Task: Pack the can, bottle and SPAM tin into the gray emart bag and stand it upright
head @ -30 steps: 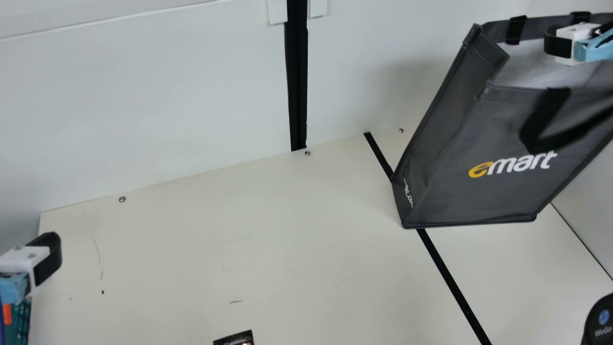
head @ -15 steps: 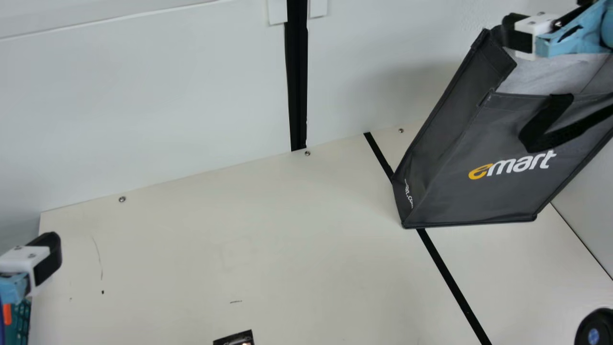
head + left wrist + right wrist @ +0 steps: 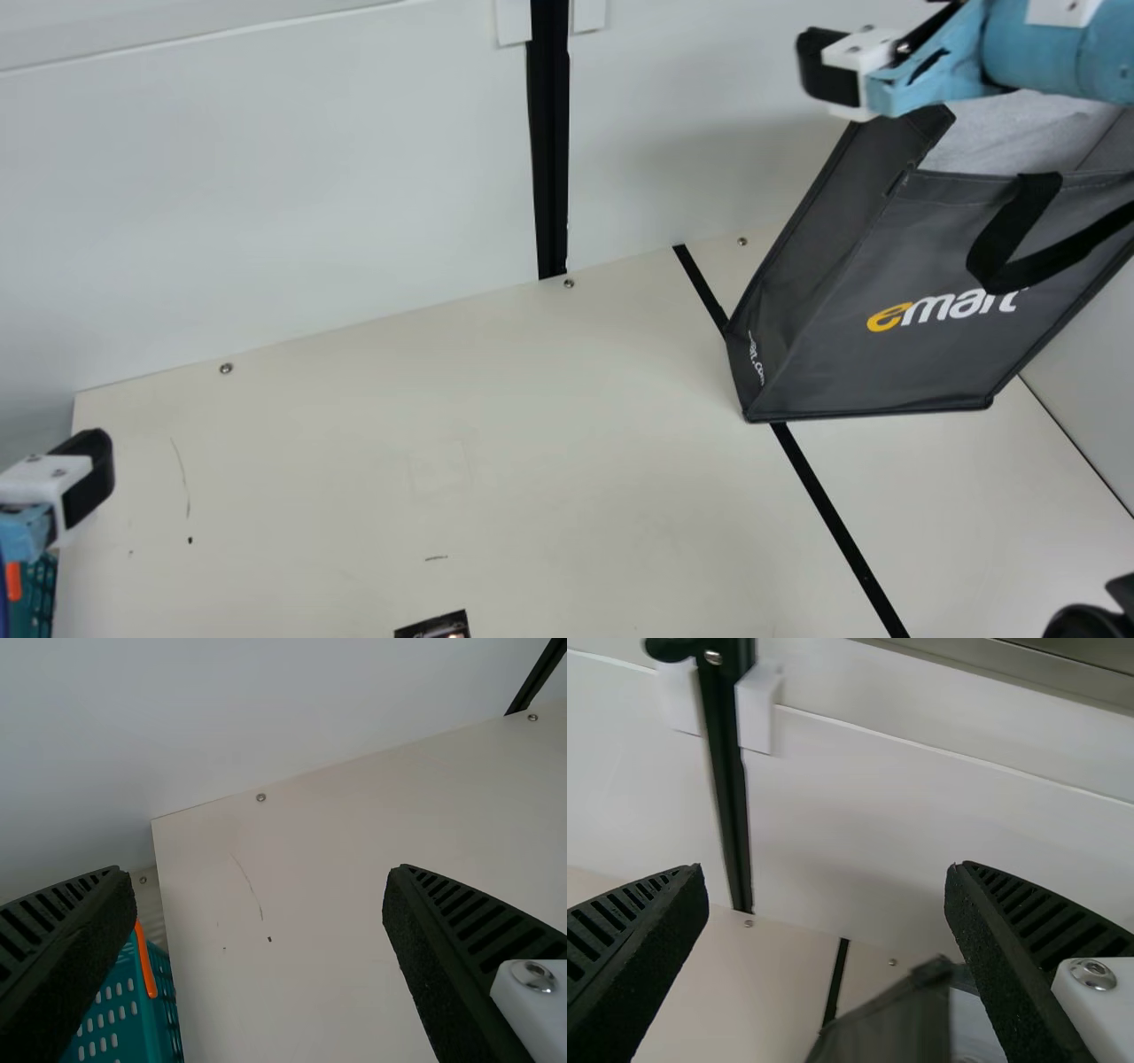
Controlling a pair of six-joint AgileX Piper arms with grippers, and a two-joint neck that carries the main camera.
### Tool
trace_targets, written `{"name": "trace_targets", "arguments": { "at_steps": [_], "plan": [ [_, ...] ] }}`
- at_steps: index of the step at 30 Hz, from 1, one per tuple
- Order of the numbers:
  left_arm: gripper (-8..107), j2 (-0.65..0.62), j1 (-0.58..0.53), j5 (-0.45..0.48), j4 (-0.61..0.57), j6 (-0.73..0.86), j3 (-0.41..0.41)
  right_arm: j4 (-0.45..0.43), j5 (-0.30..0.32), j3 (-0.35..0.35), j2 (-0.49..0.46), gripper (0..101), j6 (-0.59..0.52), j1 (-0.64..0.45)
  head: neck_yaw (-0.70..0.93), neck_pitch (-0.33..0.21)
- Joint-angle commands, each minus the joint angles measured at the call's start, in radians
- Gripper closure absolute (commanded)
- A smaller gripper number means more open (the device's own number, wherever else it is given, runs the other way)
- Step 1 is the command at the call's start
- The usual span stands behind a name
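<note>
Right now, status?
Black ribbed left gripper, right gripper: open, empty. Gray fabric emart bag on cream table, mouth open. Blue right arm partly hides mouth, main view.

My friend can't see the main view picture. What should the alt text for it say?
A gray emart bag sits open-topped on the right of a cream table, with the right gripper near its mouth. At the left edge is the left gripper, near a teal basket.

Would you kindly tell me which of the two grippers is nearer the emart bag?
The right gripper: in the main view it shows at the upper edge of the bag, while the left gripper is away by the teal basket.
</note>
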Motion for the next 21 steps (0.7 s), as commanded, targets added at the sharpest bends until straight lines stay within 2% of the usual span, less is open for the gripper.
{"name": "trace_targets", "arguments": {
  "at_steps": [1, 11, 21],
  "plan": [
    [9, 0.0, 0.0, 0.0, 0.0, 0.0, 0.0, 0.008, 0.001, 0.01, -0.005, 6, 0.014, 0.044, -0.002, -0.023],
    [9, 0.0, 0.0, 0.0, 0.0, 0.0, 0.0, 0.042, 0.001, 0.07, -0.03, 6, 0.102, 0.196, -0.002, -0.023],
    [9, 0.0, 0.0, 0.0, 0.0, 0.0, 0.0, 0.083, 0.001, 0.11, -0.039, 6, 0.193, 0.294, -0.002, -0.023]
  ]
}}
